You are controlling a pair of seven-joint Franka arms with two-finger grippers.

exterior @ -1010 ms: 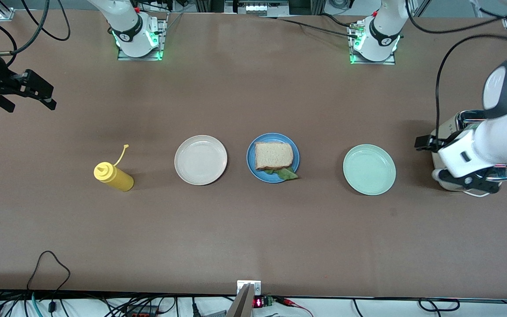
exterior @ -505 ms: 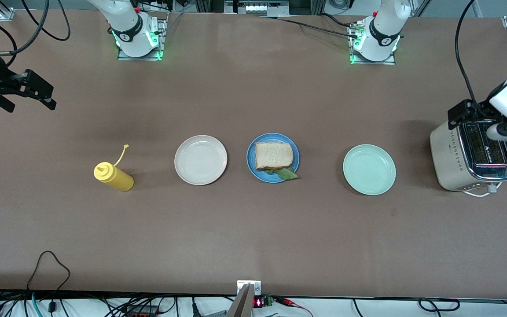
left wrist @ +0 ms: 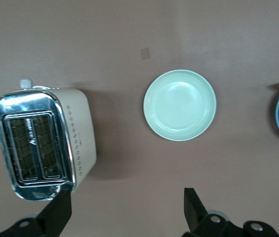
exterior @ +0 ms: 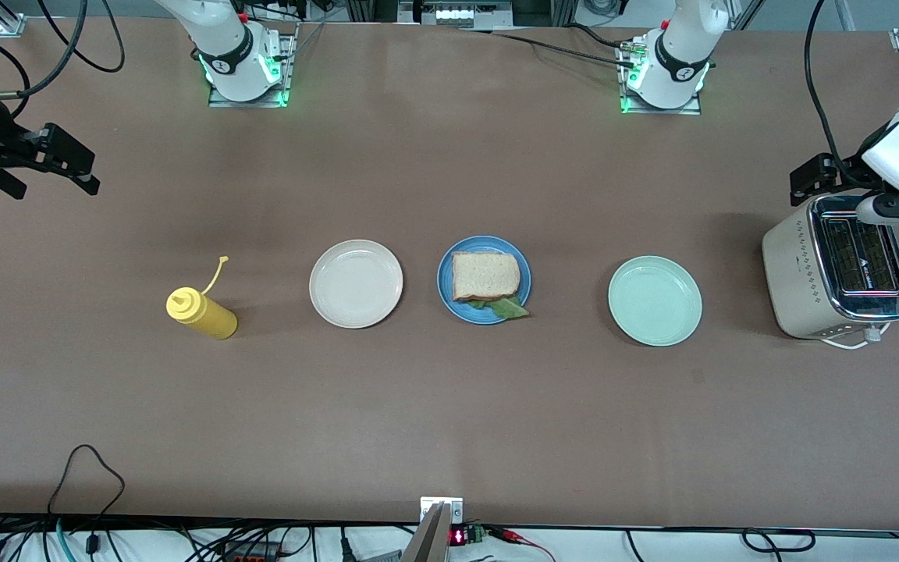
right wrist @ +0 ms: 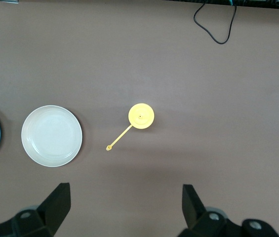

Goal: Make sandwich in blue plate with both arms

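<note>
The sandwich (exterior: 485,275) lies on the blue plate (exterior: 449,290) at the table's middle: a light-brown bread slice on top, with green lettuce (exterior: 509,308) sticking out at the edge nearer the front camera. My left gripper (exterior: 811,179) hangs open and holds nothing, over the table beside the toaster (exterior: 836,269). In the left wrist view, the left gripper (left wrist: 124,210) has only table between its fingers. My right gripper (exterior: 79,168) waits open over bare table at the right arm's end. In the right wrist view, the right gripper (right wrist: 124,202) is likewise open with nothing in it.
A cream-white plate (exterior: 356,282) stands beside the blue plate toward the right arm's end, with a yellow squeeze bottle (exterior: 201,312) past it. A mint-green plate (exterior: 655,300) lies toward the left arm's end, next to the toaster.
The left arm has pulled back from over the toaster toward the arms' bases, which uncovers the toaster. The right arm has not moved.
</note>
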